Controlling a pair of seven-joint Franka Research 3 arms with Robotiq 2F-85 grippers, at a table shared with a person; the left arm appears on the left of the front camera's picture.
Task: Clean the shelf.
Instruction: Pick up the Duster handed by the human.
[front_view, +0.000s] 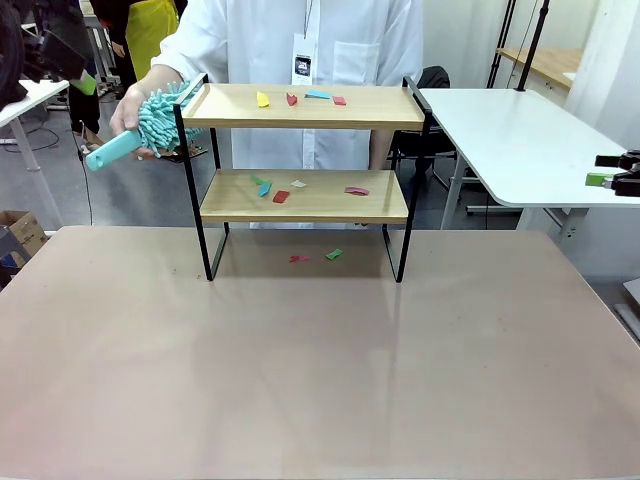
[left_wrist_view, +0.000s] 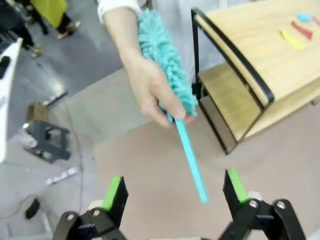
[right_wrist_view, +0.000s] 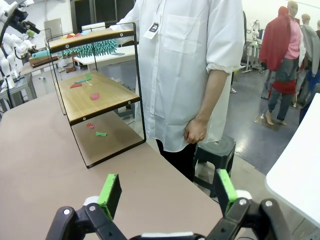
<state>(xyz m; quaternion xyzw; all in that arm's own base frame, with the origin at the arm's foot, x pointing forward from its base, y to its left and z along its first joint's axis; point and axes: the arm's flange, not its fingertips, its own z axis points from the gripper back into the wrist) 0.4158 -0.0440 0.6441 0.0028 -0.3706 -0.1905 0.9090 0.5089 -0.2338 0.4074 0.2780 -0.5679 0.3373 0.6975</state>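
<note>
Nearest me, the left gripper hangs with its green pads spread wide, nothing between them, off the shelf's left end. The right gripper is just as wide apart and bare, off the shelf's right end. The beige tabletop in front of the shelf is smooth and faintly glossy. The shelf stands upright at the tabletop's far edge, with coloured paper scraps on both boards and on the tabletop beneath it.

At the shelf's upper left corner a person's hand is closed around a teal fluffy duster, handle pointing away from the shelf. A badge hangs on the white shirt behind the shelf; its print is too small to read.

Right of the shelf stands a white table, left of it a cardboard box on the grey floor.
</note>
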